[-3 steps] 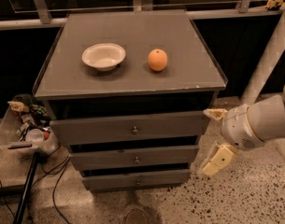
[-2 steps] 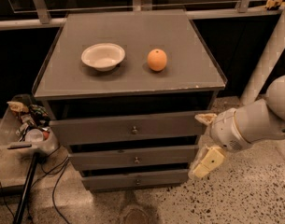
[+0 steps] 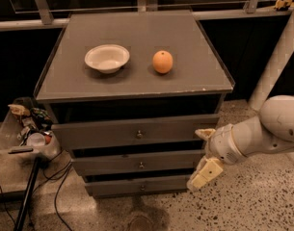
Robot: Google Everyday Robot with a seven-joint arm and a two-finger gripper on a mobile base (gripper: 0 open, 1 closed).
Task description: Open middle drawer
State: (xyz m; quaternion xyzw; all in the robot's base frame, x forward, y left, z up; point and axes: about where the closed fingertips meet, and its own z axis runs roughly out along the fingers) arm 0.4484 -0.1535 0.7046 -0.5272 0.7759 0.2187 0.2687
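Note:
The middle drawer (image 3: 108, 164) is a grey front with a small round metal knob (image 3: 141, 165), between a taller drawer (image 3: 103, 134) above and a slimmer one (image 3: 122, 186) below. All three fronts look closed. My gripper (image 3: 203, 154) is at the cabinet's right front corner, level with the middle drawer and to the right of its knob. Its cream fingers (image 3: 206, 173) are spread apart, holding nothing and clear of the knob.
A white bowl (image 3: 107, 57) and an orange (image 3: 162, 61) sit on the grey cabinet top (image 3: 137, 28). A clear bin of clutter (image 3: 28, 131) and a black pole (image 3: 25, 196) with cables stand at the left. A white post (image 3: 276, 61) rises at the right.
My arm and gripper have moved left, from beside the cabinet to its right front corner. The drawers, bowl and orange have not moved.

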